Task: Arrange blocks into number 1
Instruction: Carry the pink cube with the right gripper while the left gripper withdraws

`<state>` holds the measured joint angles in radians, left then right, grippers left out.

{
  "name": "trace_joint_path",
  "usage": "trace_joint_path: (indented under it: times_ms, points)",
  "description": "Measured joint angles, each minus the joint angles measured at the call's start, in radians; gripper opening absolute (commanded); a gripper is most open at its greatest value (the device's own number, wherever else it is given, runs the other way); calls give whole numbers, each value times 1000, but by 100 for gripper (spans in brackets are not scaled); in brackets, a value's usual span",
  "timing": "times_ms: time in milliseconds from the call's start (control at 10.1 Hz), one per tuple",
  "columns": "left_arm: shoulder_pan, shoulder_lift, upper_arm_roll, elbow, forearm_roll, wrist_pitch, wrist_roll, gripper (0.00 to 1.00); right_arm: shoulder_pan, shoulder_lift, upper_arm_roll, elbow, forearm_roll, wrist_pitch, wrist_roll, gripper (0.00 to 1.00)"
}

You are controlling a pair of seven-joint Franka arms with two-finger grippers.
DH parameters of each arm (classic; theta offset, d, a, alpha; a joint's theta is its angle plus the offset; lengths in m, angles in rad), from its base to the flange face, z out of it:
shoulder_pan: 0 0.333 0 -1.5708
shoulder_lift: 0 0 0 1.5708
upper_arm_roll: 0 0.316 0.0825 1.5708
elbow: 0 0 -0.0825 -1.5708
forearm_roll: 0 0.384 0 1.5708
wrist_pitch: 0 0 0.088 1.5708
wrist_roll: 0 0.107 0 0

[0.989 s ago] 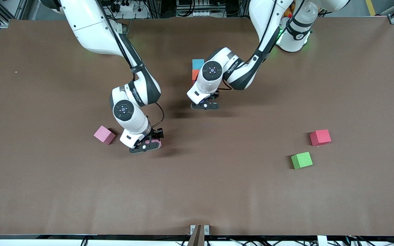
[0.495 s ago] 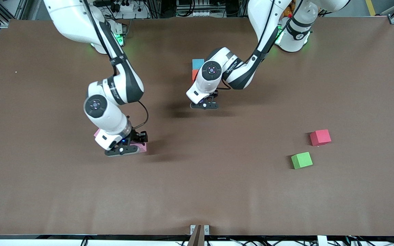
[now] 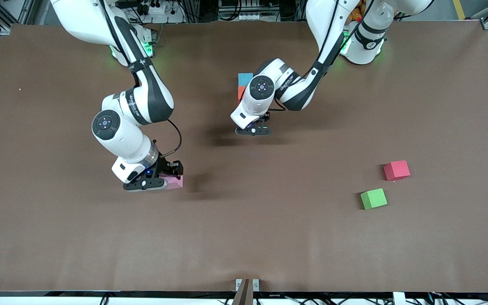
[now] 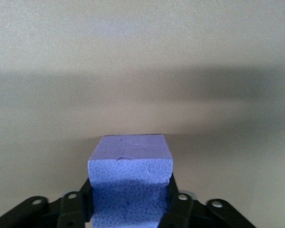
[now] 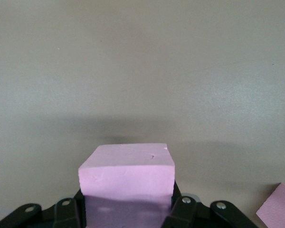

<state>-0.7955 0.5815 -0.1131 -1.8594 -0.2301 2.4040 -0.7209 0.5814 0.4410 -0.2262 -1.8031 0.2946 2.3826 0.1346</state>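
Note:
My right gripper [image 3: 164, 180] [image 5: 127, 203] is shut on a pink block [image 3: 175, 181] [image 5: 127, 172], well above the table near the middle. A second pink block [image 5: 278, 212] lies beside it; my right arm hides that one in the front view. My left gripper [image 3: 252, 130] [image 4: 129, 202] is shut on a purple block [image 4: 130, 164], low at the table. Its fingers [image 4: 176, 209] press the block's sides. The left gripper sits just on the front-camera side of an orange block [image 3: 240, 92], and a light blue block [image 3: 245, 79] touches the orange one, farther from that camera.
A red block [image 3: 396, 170] and a green block [image 3: 373, 198] lie apart toward the left arm's end of the table, the green one nearer the front camera. The brown table [image 3: 269, 237] is bare along the front.
My right arm has carried its pink block toward the right arm's end of the table and now covers the second pink block in the front view. The left arm has stayed in place.

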Motion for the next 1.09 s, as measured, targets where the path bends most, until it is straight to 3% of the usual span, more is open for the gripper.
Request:
trace_joint_path:
  times_ms: [495,890,1088]
  points:
    - [32,-43,32,31,0,-10,-50,100,5,-11,3,1,3,5,28,62]
    - [219,-226,40,39,30,-140,-31,100,137,-9,10,2,4,12,161,63]
    - [336,-262,40,34,49,-186,25,100,227,15,12,0,4,11,170,63]
